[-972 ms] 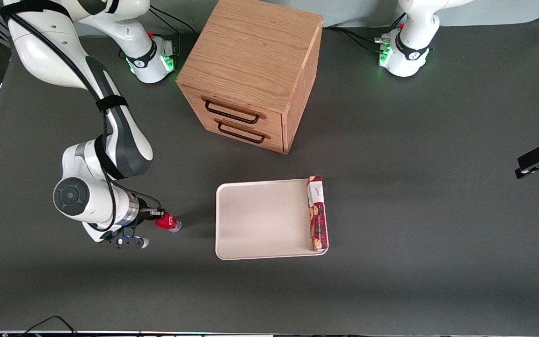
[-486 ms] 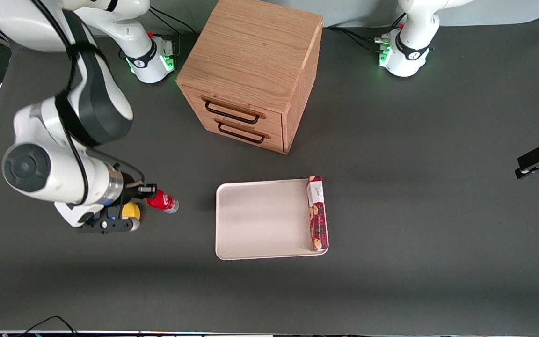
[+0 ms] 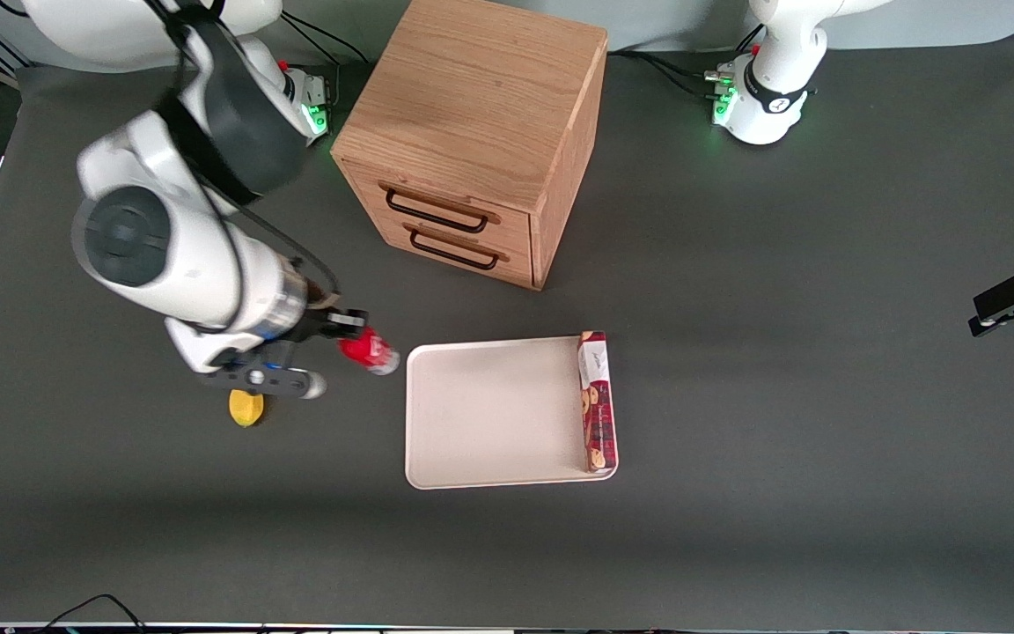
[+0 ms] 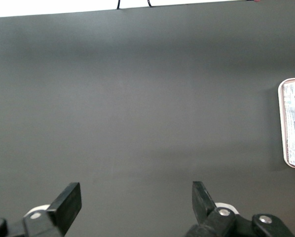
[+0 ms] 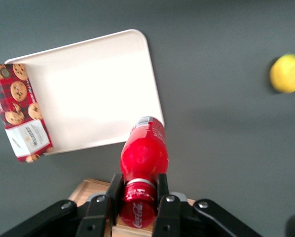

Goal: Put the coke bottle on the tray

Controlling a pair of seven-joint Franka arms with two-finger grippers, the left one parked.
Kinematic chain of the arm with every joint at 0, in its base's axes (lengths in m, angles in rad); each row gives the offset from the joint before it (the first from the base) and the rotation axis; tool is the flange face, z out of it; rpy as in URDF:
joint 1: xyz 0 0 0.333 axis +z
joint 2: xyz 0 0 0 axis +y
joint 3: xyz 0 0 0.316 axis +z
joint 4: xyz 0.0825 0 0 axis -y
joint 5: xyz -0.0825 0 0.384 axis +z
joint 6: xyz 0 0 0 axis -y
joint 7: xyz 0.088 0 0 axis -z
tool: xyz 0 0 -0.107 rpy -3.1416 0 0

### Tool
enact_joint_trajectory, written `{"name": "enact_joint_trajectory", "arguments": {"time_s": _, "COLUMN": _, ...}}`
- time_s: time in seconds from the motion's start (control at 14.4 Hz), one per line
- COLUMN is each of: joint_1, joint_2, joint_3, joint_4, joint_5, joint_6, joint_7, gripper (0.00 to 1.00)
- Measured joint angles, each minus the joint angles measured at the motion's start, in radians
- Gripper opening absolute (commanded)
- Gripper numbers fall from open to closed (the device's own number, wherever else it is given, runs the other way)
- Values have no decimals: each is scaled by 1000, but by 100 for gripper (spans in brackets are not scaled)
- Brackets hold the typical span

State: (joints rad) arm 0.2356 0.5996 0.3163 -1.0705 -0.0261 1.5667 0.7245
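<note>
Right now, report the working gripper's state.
Right gripper: jaws shut on the small red coke bottle, held above the table beside the cream-white tray.

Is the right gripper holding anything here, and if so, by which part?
Yes. The right gripper holds the coke bottle by its cap end, jaws shut on either side, lifted above the table beside the tray.
</note>
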Motion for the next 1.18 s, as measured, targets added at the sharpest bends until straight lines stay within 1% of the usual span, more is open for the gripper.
{"name": "enact_joint_trajectory", "arguments": {"time_s": 0.07, "joint_1": 11, "joint_2": 45, "joint_3": 9, "joint_4": -1, "joint_5": -8, "joint_6": 37, "joint_7": 50, "gripper": 0}}
{"name": "enact_joint_trajectory", "arguments": {"time_s": 0.14, "joint_1": 21, "joint_2": 91, "joint_3": 13, "joint_4": -2, "joint_5": -31, "joint_6": 70, "joint_7": 87, "gripper": 0}}
{"name": "enact_joint_trajectory", "arguments": {"time_s": 0.28, "joint_1": 31, "joint_2": 172, "joint_3": 34, "joint_4": -4, "joint_5": -100, "joint_6": 121, "joint_7": 142, "gripper": 0}}
{"name": "enact_joint_trajectory", "arguments": {"time_s": 0.35, "joint_1": 34, "joint_2": 202, "joint_3": 46, "joint_4": -7, "joint_5": -138, "joint_6": 139, "joint_7": 165, "gripper": 9}}
{"name": "enact_joint_trajectory", "arguments": {"time_s": 0.42, "joint_1": 37, "joint_2": 221, "joint_3": 55, "joint_4": -10, "joint_5": -165, "joint_6": 151, "joint_7": 184, "gripper": 69}}
{"name": "enact_joint_trajectory", "arguments": {"time_s": 0.49, "joint_1": 40, "joint_2": 230, "joint_3": 61, "joint_4": -15, "joint_5": -178, "joint_6": 159, "joint_7": 198, "gripper": 100}}
{"name": "enact_joint_trajectory", "arguments": {"time_s": 0.76, "joint_1": 38, "joint_2": 211, "joint_3": 73, "joint_4": -7, "joint_5": -185, "joint_6": 157, "joint_7": 216, "gripper": 100}}
{"name": "enact_joint_trajectory", "arguments": {"time_s": 0.9, "joint_1": 29, "joint_2": 166, "joint_3": 83, "joint_4": 11, "joint_5": -188, "joint_6": 130, "joint_7": 216, "gripper": 100}}
{"name": "enact_joint_trajectory", "arguments": {"time_s": 1.04, "joint_1": 6, "joint_2": 62, "joint_3": 85, "joint_4": 34, "joint_5": -190, "joint_6": 44, "joint_7": 193, "gripper": 100}}
{"name": "enact_joint_trajectory", "arguments": {"time_s": 1.18, "joint_1": -40, "joint_2": -88, "joint_3": 86, "joint_4": 47, "joint_5": -180, "joint_6": -133, "joint_7": 64, "gripper": 100}}
